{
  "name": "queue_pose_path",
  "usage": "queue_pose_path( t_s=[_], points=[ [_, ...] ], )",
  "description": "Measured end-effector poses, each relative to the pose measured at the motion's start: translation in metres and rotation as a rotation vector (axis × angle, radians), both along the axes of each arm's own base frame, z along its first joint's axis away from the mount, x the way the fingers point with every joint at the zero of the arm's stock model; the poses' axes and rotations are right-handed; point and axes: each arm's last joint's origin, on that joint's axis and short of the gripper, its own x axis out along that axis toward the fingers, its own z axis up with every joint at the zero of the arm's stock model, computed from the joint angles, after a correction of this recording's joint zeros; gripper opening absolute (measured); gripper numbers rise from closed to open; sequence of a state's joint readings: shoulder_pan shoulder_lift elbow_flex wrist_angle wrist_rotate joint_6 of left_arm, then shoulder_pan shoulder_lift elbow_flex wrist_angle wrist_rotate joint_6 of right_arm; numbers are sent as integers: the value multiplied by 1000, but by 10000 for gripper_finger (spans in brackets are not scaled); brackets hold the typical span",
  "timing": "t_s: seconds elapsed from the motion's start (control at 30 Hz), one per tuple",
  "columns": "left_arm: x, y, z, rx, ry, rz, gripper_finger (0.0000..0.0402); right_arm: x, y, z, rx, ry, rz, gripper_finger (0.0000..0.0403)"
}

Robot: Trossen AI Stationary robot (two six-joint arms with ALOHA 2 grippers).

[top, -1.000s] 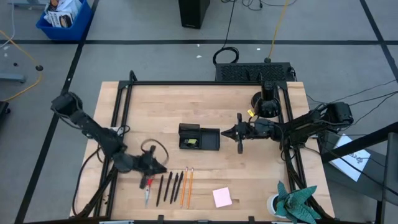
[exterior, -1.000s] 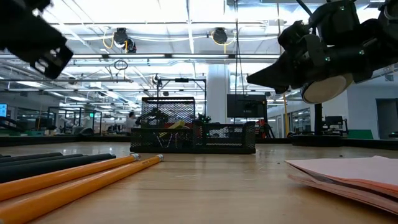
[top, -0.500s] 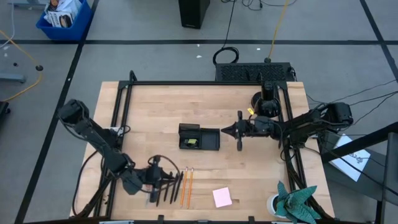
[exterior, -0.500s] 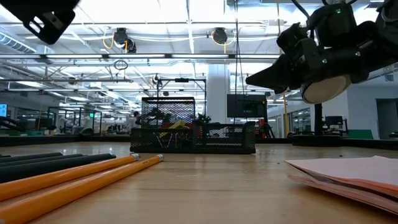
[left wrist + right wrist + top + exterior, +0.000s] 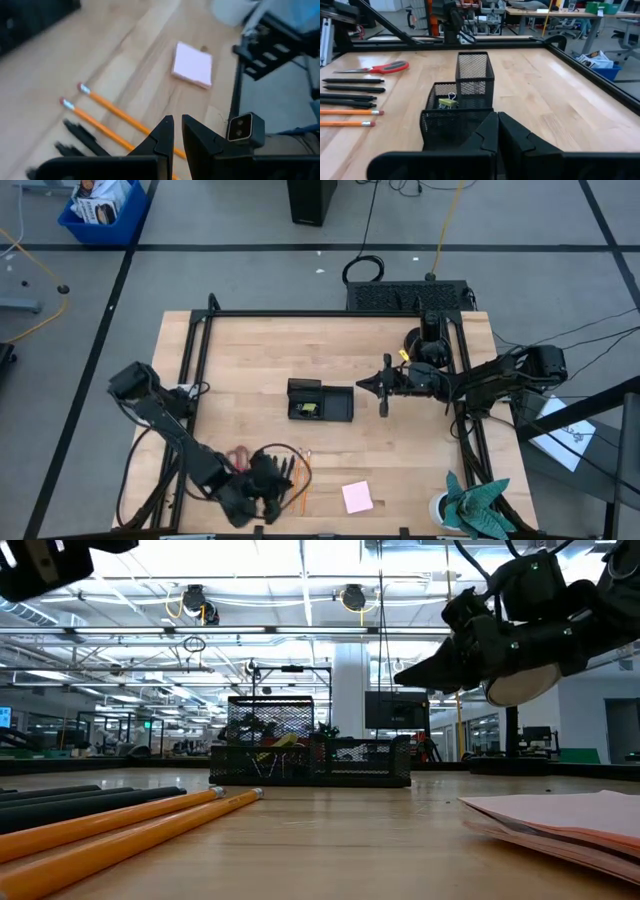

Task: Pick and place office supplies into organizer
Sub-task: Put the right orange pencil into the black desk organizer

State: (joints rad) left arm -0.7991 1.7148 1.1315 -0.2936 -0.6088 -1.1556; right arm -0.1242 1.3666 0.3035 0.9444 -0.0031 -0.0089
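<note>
Now the left gripper (image 5: 174,131), fingers nearly together, should be opened & lowered square over the orange pencils (image 5: 107,120) near the sticky-note pad (image 5: 192,64); right gripper (image 5: 496,131), fingers together, waits by the organizer (image 5: 462,100).

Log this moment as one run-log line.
left gripper: slightly open, empty, over pencils | right gripper: shut, empty, beside organizer | scissors, sticky pad: on table

Bare table (image 5: 260,350) behind organizer (image 5: 320,401)

Our count of the desk things

We count two pencils (image 5: 346,117), four pens (image 5: 353,80), one pair of scissors (image 5: 374,68), one sticky-note pad (image 5: 357,497), one organizer (image 5: 320,401) and one potted plant (image 5: 472,502).
</note>
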Motion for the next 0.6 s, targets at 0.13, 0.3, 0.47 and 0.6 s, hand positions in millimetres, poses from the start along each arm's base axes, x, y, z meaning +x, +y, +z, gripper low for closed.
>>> queue_pose_path(
  t_s=[0.13,0.3,0.47,0.6],
  points=[
    [29,-6,8,-67,131,156,42,0,0,-2,17,15,-1,0],
    [71,5,14,-140,283,287,42,-1,0,-6,32,63,-2,0],
    [102,27,1,-236,451,316,42,-2,1,-9,35,96,-2,0],
    [114,42,-7,-285,511,336,42,-3,1,-10,45,107,-1,0]
  ],
)
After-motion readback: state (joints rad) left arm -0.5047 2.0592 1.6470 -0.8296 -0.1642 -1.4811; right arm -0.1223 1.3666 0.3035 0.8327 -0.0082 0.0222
